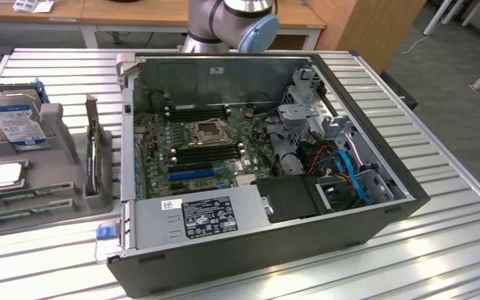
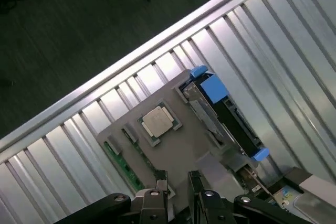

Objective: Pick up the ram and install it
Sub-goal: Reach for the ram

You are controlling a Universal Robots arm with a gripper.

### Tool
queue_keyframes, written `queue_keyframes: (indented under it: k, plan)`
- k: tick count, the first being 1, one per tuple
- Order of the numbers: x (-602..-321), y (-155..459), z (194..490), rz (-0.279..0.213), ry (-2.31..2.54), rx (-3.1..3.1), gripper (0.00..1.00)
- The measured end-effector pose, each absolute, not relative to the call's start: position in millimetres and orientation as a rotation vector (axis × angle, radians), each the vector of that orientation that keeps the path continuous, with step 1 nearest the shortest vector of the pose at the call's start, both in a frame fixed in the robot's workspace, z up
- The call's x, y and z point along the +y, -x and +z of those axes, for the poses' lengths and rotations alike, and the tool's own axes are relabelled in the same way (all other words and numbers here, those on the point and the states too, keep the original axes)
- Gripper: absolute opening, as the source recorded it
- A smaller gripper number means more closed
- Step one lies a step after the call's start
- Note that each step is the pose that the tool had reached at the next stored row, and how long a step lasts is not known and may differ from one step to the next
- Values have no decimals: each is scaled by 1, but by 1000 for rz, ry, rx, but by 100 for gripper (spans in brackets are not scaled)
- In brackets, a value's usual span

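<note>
Two black fingertips (image 2: 160,181) up close: the gripper (image 2: 177,182) hovers over the grey holder (image 2: 191,142), jaws parted, nothing between them. Just beside them the ram (image 2: 122,164) stands on its long side along the holder's edge, green and narrow, and looks untouched, though the angle is tight. Next along sits a square silver chip (image 2: 157,121), then the hard drive (image 2: 231,119) standing on edge. Further off, the open computer case (image 1: 307,250) rests on the slatted table (image 1: 457,250), motherboard (image 1: 150,164) exposed

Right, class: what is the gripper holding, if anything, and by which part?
Nothing. The gripper hangs open above the grey holder, gripping no part.
</note>
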State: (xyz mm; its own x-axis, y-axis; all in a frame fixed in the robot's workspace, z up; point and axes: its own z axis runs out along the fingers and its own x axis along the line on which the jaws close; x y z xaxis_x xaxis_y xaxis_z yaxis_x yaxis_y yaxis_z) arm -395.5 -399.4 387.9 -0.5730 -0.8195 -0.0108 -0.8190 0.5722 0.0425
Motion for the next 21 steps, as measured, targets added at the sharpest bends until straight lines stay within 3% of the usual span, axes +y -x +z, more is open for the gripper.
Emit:
queue_keyframes:
  k: [21]
  plan:
    - [-399,396,384,-62,-1943,-2445,29]
